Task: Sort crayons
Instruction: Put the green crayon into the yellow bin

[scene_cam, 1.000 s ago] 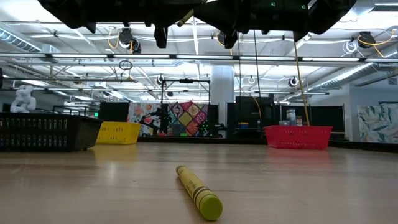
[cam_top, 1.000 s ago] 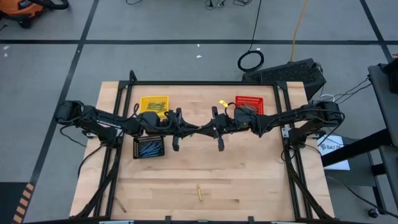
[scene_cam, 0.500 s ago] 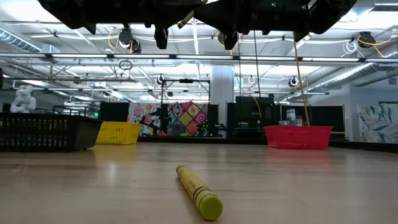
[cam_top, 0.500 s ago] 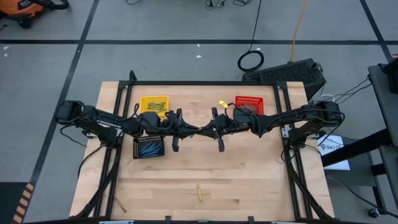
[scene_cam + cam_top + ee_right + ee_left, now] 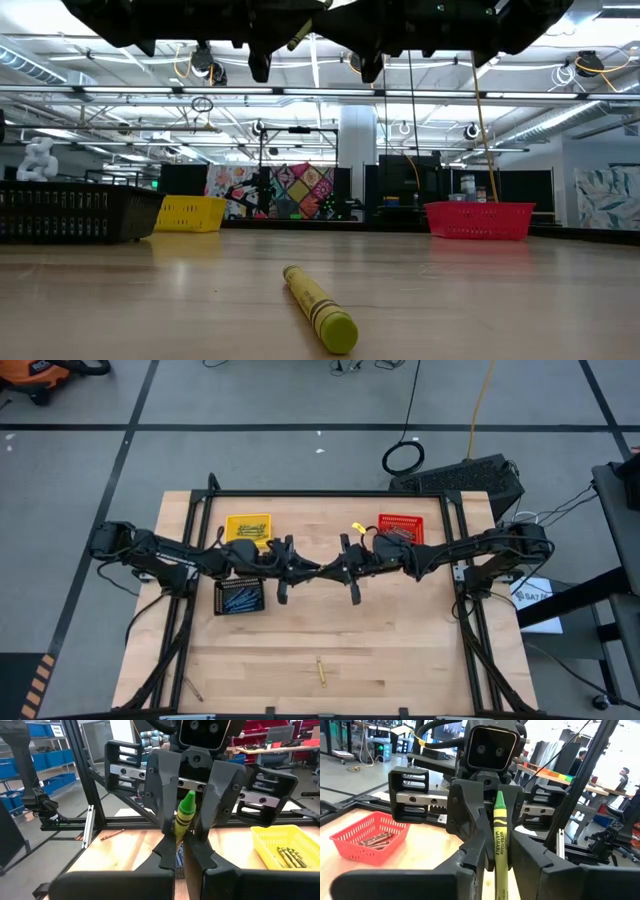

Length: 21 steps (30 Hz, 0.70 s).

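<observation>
Crayon handover, mid-air

Your right gripper (image 5: 497, 855) is clenched on the crayon (image 5: 499, 840); whether the left gripper (image 5: 182, 845) grips too, you cannot tell. Next, probably: part cleanly.

Wood table (image 5: 400, 640) – pale, smooth, slight sheen; plastic mesh baskets (image 5: 478, 220); paper-wrapped crayon (image 5: 318, 307), matt.

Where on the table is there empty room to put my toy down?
Wide bare wood lies on the table between the two grippers up top and the lone yellow crayon by the near edge. It is crowded at the far side: yellow basket and red basket; the black basket is at the middle left, and both arms reach across the middle.
</observation>
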{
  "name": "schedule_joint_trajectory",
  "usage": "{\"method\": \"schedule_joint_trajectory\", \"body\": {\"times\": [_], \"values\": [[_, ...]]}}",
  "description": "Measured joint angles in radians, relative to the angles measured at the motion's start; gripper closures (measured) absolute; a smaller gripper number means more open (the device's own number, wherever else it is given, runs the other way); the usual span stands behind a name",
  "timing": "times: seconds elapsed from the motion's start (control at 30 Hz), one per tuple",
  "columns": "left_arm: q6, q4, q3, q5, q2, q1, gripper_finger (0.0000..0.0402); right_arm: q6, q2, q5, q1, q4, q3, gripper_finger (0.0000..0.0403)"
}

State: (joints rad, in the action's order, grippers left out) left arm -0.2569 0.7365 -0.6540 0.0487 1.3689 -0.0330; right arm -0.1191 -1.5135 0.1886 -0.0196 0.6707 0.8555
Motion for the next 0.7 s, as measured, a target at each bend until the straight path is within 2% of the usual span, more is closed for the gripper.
{"method": "schedule_joint_trajectory", "body": {"times": [0.23,0.5,0.7], "values": [[-0.026,-0.073,-0.020,0.001,0.000,0.000,0.0315,-0.043,-0.006,0.006,-0.002,-0.054,0.024,0.0402],[-0.025,-0.069,-0.021,0.001,-0.001,0.001,0.0315,-0.017,-0.021,0.004,0.002,-0.178,0.098,0.0403],[0.011,-0.069,-0.021,0.000,-0.001,0.000,0.0340,-0.021,-0.021,0.020,0.002,-0.200,0.099,0.0403]]}}
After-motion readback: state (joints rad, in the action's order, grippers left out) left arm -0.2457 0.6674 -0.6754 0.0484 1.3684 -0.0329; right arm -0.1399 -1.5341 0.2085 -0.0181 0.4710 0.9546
